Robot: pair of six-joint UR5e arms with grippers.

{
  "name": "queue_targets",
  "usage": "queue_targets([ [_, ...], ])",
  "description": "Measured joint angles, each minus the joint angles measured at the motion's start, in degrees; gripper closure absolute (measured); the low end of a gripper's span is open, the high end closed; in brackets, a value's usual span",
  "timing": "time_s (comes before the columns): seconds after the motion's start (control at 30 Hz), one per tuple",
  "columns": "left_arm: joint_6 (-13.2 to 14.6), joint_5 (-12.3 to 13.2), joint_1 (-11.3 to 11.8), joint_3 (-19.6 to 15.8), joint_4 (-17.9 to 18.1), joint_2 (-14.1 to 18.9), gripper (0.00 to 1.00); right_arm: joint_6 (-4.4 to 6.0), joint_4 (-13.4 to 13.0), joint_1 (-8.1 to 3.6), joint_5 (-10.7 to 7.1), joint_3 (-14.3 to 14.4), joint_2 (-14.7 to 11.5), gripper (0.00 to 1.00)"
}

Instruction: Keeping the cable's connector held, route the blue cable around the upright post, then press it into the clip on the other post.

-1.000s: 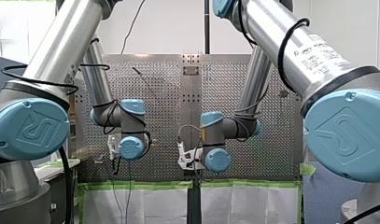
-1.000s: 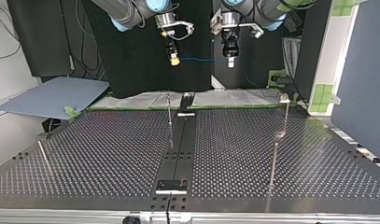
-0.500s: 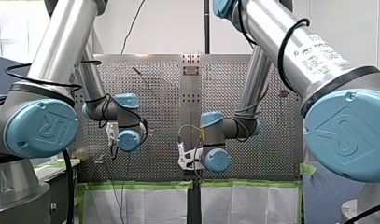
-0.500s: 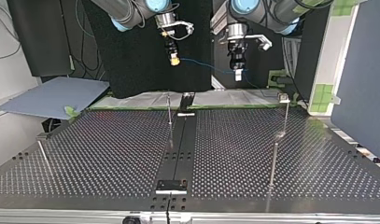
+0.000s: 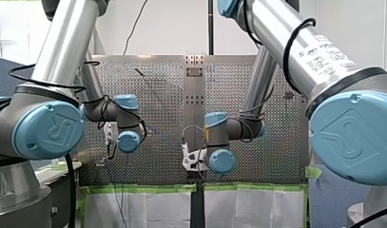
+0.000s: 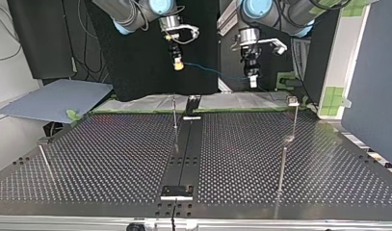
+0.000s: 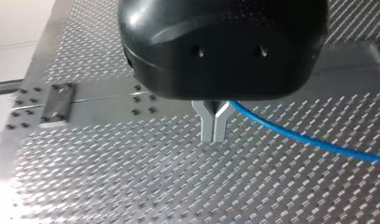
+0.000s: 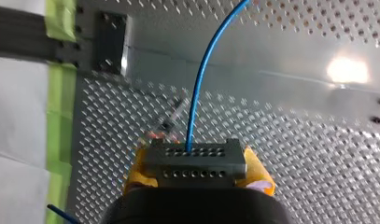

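One blue cable (image 8: 195,95) above perforated table (image 7: 131,177).

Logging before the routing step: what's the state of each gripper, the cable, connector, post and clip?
left gripper: shut on blue cable, in the air.
right gripper: shut on connector.
blue cable: strung between the grippers, above the table, not yet routed.
connector: held, off the table.
centre post: upright, no cable around it.
clip: empty.
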Motion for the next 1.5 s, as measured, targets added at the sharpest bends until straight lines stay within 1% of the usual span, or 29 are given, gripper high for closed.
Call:
queue_targets([
  [0.03,0.1,-0.4,0.0,0.0,0.4,0.4,1.0,0.13,0.4,-0.28,0.4,-0.4,-0.4,1.0],
  [0.1,0.0,-1.3,0.1,0.0,1.2,1.6,1.0,0.84,1.5,-0.79,1.29,-1.5,-1.5,1.0],
  [0.17,-0.3,-2.1,0.3,0.0,1.6,2.8,1.0,1.58,2.6,-1.21,1.39,-2.6,-2.6,1.0],
  [0.27,-0.4,-2.9,0.6,0.0,1.7,4.5,1.0,2.66,4.3,-1.58,0.38,-4.2,-4.3,1.0],
  [0.43,-0.6,-3.2,1.4,0.9,1.0,7.4,1.0,3.51,6.8,-1.7,-1.98,-6.8,-6.8,1.0],
  [0.57,-1.9,-2.7,1.8,2.5,-1.0,9.8,1.0,3.64,9.1,-1.73,-4.21,-8.8,-9.1,1.0],
  [0.63,-2.8,-2.2,1.9,3.4,-1.9,10.8,1.0,3.73,10.1,-1.77,-5.21,-9.2,-10.1,1.0],
  [0.7,-4.0,-1.9,2.0,4.6,-3.1,12.0,1.0,4.02,11.3,-1.82,-6.02,-9.5,-11.3,1.0],
  [0.77,-5.2,-1.8,2.2,5.8,-4.4,13.2,1.0,4.49,12.2,-1.89,-6.43,-9.6,-12.5,1.0],
  [0.87,-7.0,-1.8,2.5,7.4,-6.2,15.1,1.0,4.92,13.0,-2.06,-6.73,-9.8,-14.4,1.0],
  [1.0,-9.5,-2.0,2.7,9.0,-8.7,17.6,1.0,5.27,14.0,-2.29,-7.05,-10.5,-16.7,1.0],
  [1.1,-11.1,-2.7,2.8,9.9,-10.4,19.3,1.0,5.55,14.6,-2.42,-7.42,-11.6,-18.4,1.0],
  [1.2,-12.0,-3.1,2.8,10.2,-12.1,21.0,1.0,5.75,15.1,-2.55,-7.93,-12.7,-20.1,1.0],
  [1.37,-12.3,-3.7,2.8,11.5,-15.0,23.8,1.0,5.98,15.5,-2.69,-8.43,-13.5,-23.1,1.0],
  [1.43,-12.4,-3.9,2.8,12.4,-16.0,24.6,1.0,6.43,15.8,-2.91,-8.97,-14.1,-24.1,1.0],
  [1.5,-12.4,-4.2,2.8,13.5,-17.3,25.1,1.0,7.33,16.1,-3.2,-9.93,-15.1,-25.4,1.0],
])
